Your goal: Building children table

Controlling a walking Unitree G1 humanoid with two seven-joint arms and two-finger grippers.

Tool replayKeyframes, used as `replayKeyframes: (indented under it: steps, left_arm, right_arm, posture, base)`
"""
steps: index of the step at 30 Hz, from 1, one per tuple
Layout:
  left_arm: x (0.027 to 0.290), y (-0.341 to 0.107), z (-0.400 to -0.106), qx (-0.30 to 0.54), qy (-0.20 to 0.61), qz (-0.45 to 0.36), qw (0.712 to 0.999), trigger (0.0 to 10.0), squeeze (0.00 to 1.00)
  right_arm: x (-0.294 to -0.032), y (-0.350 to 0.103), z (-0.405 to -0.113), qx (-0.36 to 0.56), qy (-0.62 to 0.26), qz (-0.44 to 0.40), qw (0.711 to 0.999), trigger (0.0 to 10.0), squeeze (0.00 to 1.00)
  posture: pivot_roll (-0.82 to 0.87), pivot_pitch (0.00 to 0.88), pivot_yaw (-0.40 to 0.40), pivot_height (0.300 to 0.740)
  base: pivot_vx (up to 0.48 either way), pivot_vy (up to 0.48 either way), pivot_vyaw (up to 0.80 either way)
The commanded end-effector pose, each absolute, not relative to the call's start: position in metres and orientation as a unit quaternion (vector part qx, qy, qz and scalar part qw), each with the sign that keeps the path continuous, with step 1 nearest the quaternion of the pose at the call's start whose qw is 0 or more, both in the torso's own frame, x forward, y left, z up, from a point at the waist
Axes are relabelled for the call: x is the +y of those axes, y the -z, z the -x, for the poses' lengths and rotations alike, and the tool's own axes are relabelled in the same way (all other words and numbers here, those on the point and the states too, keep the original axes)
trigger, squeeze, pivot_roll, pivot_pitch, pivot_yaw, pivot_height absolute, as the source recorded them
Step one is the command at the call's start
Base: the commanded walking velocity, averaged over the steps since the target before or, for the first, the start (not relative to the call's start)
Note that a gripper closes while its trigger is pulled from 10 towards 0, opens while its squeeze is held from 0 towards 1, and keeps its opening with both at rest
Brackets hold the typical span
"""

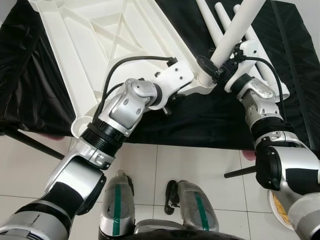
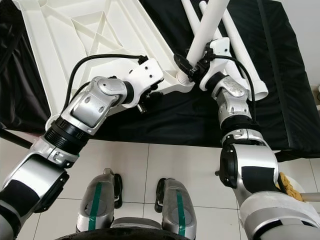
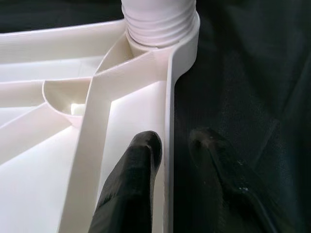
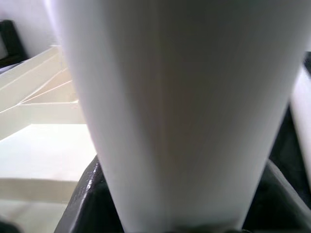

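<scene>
**Leg Held at the Corner Socket of an Upturned Tabletop**

A black cloth (image 1: 210, 117) covered the work surface, and on it lay the white plastic tabletop (image 1: 100, 45) upside down, its ribbed underside facing up. The tabletop stretched from the far side toward the robot, with one near corner overhanging the cloth edge above the tiled floor (image 1: 190, 165).

At the tabletop's other near corner, a white table leg (image 2: 207, 27) stood tilted in the corner socket (image 3: 160, 24). In the left wrist view the leg's threaded end sat in that round socket, its ridges visible just above the rim. Spare white legs (image 2: 240, 45) lay on the cloth beyond, to the right of the raised one.

The right gripper (image 1: 220, 62) was clamped around the lower part of the standing leg, just above the socket; in the right wrist view the leg's white shaft ran between its two black fingers (image 4: 80, 199), which pressed against it on either side.

The left gripper (image 3: 177, 150) reached in from the left and straddled the tabletop's edge wall near the same corner: one finger lay on the inside of the rim and the other outside over the cloth, set narrowly apart with the thin wall between them. Whether they actually pinched the wall could not be told.

The robot's feet (image 2: 135, 205) stood on the tiles below.
</scene>
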State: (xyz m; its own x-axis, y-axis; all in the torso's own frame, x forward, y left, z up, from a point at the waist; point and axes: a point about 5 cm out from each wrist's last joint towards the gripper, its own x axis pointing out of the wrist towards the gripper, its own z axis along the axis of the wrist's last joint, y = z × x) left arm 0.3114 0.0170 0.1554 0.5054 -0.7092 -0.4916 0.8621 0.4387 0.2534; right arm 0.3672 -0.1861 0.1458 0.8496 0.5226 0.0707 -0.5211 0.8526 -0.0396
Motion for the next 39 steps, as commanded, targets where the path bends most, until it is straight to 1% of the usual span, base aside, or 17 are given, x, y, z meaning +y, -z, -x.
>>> replayKeyframes:
  steps: [1,6,8,10,12,17,19,22,23,25,26,27,29,32,33,35,39]
  left_arm:
    - [0.015,-0.155,-0.309,0.160,0.476,-0.243,0.830,10.0,0.00]
    - [0.015,-0.154,-0.309,0.161,0.476,-0.243,0.830,10.0,0.00]
    - [0.014,-0.154,-0.308,0.161,0.477,-0.243,0.829,10.0,0.00]
    - [0.014,-0.154,-0.308,0.161,0.477,-0.243,0.829,10.0,0.00]
    - [0.014,-0.153,-0.308,0.161,0.478,-0.243,0.829,10.0,0.00]
    - [0.014,-0.153,-0.307,0.161,0.479,-0.244,0.828,10.0,0.00]
    - [0.014,-0.153,-0.307,0.161,0.479,-0.244,0.828,10.0,0.00]
    - [0.014,-0.153,-0.307,0.161,0.480,-0.245,0.827,10.0,0.00]
    - [0.014,-0.153,-0.307,0.161,0.480,-0.245,0.827,10.0,0.00]
    - [0.013,-0.153,-0.307,0.160,0.480,-0.245,0.827,10.0,0.00]
    - [0.013,-0.153,-0.307,0.160,0.480,-0.245,0.827,10.0,0.00]
    - [0.013,-0.153,-0.307,0.160,0.481,-0.245,0.827,10.0,0.00]
    - [0.013,-0.153,-0.307,0.160,0.481,-0.245,0.827,10.0,0.00]
    - [0.012,-0.153,-0.307,0.158,0.482,-0.245,0.826,10.0,0.00]
    - [0.012,-0.153,-0.307,0.158,0.482,-0.245,0.826,10.0,0.00]
    - [0.011,-0.153,-0.307,0.157,0.482,-0.246,0.826,10.0,0.00]
    - [0.011,-0.153,-0.307,0.157,0.482,-0.245,0.826,10.0,0.00]
  right_arm:
    - [-0.199,-0.137,-0.365,-0.022,-0.231,0.006,0.973,10.0,0.00]
    - [-0.201,-0.137,-0.365,-0.025,-0.222,0.007,0.975,10.0,0.00]
    - [-0.204,-0.135,-0.364,-0.029,-0.187,0.007,0.982,10.0,0.00]
    - [-0.204,-0.135,-0.364,-0.029,-0.187,0.007,0.982,10.0,0.00]
    - [-0.204,-0.131,-0.362,-0.034,-0.145,0.003,0.989,10.0,0.00]
    - [-0.198,-0.128,-0.361,-0.041,-0.109,-0.007,0.993,10.0,0.00]
    - [-0.198,-0.128,-0.361,-0.041,-0.109,-0.007,0.993,10.0,0.00]
    - [-0.185,-0.125,-0.358,-0.051,-0.082,-0.025,0.995,10.0,0.00]
    - [-0.185,-0.125,-0.358,-0.051,-0.082,-0.025,0.995,10.0,0.00]
    - [-0.170,-0.124,-0.355,-0.059,-0.043,-0.046,0.996,10.0,0.00]
    - [-0.170,-0.124,-0.355,-0.059,-0.043,-0.046,0.996,10.0,0.00]
    - [-0.164,-0.123,-0.354,-0.058,-0.018,-0.055,0.997,10.0,0.00]
    - [-0.164,-0.123,-0.354,-0.058,-0.018,-0.055,0.997,10.0,0.00]
    - [-0.141,-0.118,-0.348,-0.046,0.044,-0.058,0.996,10.0,0.00]
    - [-0.141,-0.118,-0.348,-0.046,0.044,-0.058,0.996,10.0,0.00]
    - [-0.129,-0.116,-0.345,-0.039,0.078,-0.062,0.994,10.0,0.00]
    - [-0.125,-0.117,-0.344,-0.040,0.074,-0.055,0.995,10.0,0.00]
  posture:
    - [0.05,0.017,-0.037,0.740]
    - [0.05,0.017,-0.037,0.740]
    - [0.05,0.011,-0.040,0.740]
    - [0.05,0.011,-0.040,0.740]
    - [0.05,0.007,-0.040,0.740]
    - [0.05,0.004,-0.041,0.740]
    - [0.05,0.004,-0.041,0.740]
    - [0.05,0.002,-0.043,0.740]
    - [0.05,0.002,-0.043,0.740]
    - [0.05,0.001,-0.043,0.740]
    - [0.05,0.001,-0.043,0.740]
    - [0.04,0.000,-0.044,0.740]
    - [0.04,0.000,-0.044,0.740]
    - [0.04,0.000,-0.044,0.740]
    - [0.04,0.000,-0.044,0.740]
    - [0.04,0.000,-0.046,0.740]
    - [0.05,0.000,-0.051,0.740]
  base:
    - [0.000,0.000,0.00]
    - [0.000,0.000,0.00]
    - [0.000,0.000,0.00]
    - [0.000,0.000,0.00]
    - [0.000,0.000,0.00]
    - [0.000,0.000,0.00]
    - [0.000,0.000,0.00]
    - [0.000,0.000,0.00]
    - [0.000,0.000,0.00]
    - [0.000,0.000,0.00]
    - [0.000,0.000,0.00]
    - [0.000,0.000,0.00]
    - [0.000,0.000,0.00]
    - [0.000,0.000,0.00]
    - [0.000,0.000,0.00]
    - [0.000,0.000,0.00]
    - [0.000,0.000,0.00]
